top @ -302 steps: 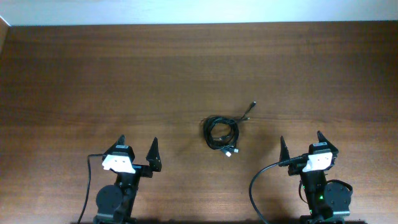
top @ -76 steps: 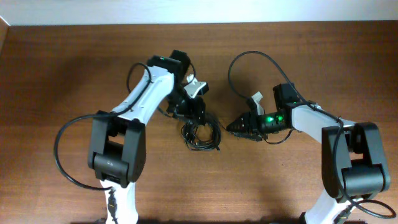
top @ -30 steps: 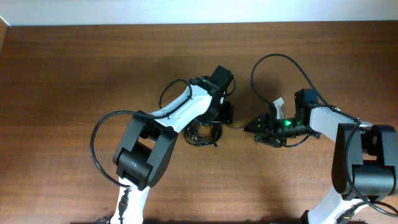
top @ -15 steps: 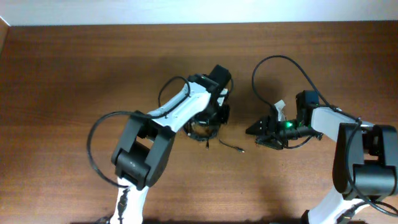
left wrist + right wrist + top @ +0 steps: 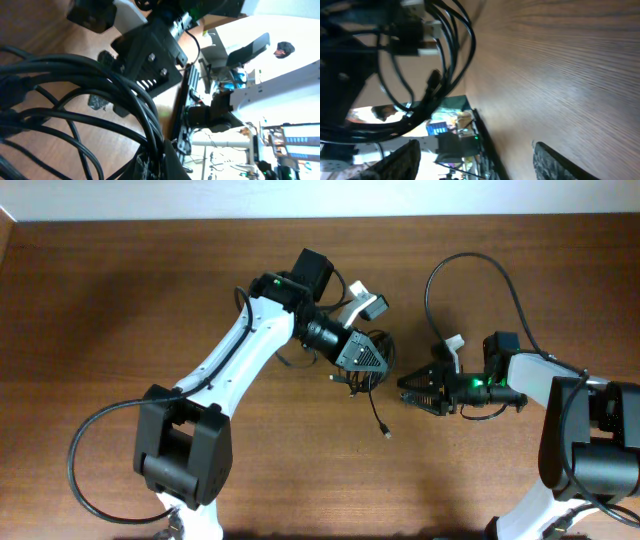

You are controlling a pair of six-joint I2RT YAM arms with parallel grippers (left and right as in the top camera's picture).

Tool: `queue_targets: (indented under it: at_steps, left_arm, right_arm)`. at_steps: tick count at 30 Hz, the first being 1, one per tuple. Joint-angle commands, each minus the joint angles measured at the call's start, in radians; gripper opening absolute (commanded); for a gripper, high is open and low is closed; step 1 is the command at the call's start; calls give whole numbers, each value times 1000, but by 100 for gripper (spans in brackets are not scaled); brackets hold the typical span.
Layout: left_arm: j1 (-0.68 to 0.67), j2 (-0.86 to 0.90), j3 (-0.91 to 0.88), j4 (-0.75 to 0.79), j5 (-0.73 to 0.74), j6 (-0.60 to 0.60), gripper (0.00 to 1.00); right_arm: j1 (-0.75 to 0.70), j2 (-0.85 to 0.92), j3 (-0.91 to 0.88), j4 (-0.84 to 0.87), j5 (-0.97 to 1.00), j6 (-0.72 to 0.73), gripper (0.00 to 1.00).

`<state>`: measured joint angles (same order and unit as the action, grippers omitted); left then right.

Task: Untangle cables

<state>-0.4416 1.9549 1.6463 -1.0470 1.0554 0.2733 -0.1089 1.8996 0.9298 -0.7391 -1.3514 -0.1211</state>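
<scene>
The cables [image 5: 379,412] are thin black cords. Most of them are bunched at my left gripper [image 5: 376,365], which is shut on the bundle and holds it off the table at centre. One loose strand hangs down to a small plug end [image 5: 386,434] on the wood. In the left wrist view the looped cables [image 5: 90,75] fill the frame and run into the shut left gripper [image 5: 161,161]. My right gripper [image 5: 404,390] stands open just right of the bundle, pointing left. In the right wrist view the cables [image 5: 452,50] hang beyond and apart from the open fingers [image 5: 405,160].
The brown wooden table [image 5: 120,300] spreads all round. Thick black arm wires loop above the right arm [image 5: 470,265] and beside the left arm's base [image 5: 85,450]. The table's far edge [image 5: 320,220] meets a pale wall.
My left gripper has shut on the cable bundle and raised it, swinging a little right. One strand now trails down to the table. The right gripper has moved in lower toward the bundle, still mostly open.
</scene>
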Motion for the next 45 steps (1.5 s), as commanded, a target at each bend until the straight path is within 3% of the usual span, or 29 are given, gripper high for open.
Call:
queue_targets:
  at_steps: [1,6,8,11,23,29,33,35,38,41,45]
  left_arm:
    - [8,-10,13,-34,48,36,0]
    - [3,-10,8,-65,85,40,0]
    - [2,-10,8,-62,121,40,0]
    - [2,-10,8,-62,135,39,0]
    - [2,-10,8,-39,138,5,0]
    - [2,-10,8,-39,138,5,0]
    - [2,-10,8,-39,138,4,0]
    - [2,-10,8,-39,138,4,0]
    - [3,-10,8,-52,66,3,0]
    - [20,-10,8,-126,-167,-64,0]
    - [57,-10,8,-129,-281,-102,0]
  right_arm:
    - [-3,7,-5,-10,-122,-33,71]
    - [12,7,-5,-13,-172,-32,66]
    - [25,7,-4,-9,-200,-21,57]
    - [24,7,-2,-4,-200,32,51]
    - [137,7,92,48,-200,38,52]
    - [190,7,117,203,-199,211,52]
    - [223,7,117,387,-106,400,24]
    - [227,7,117,404,-7,452,4]
    - [214,7,114,399,2,373,4]
    - [161,7,114,287,-25,277,4]
    - [102,7,114,114,-73,95,4]
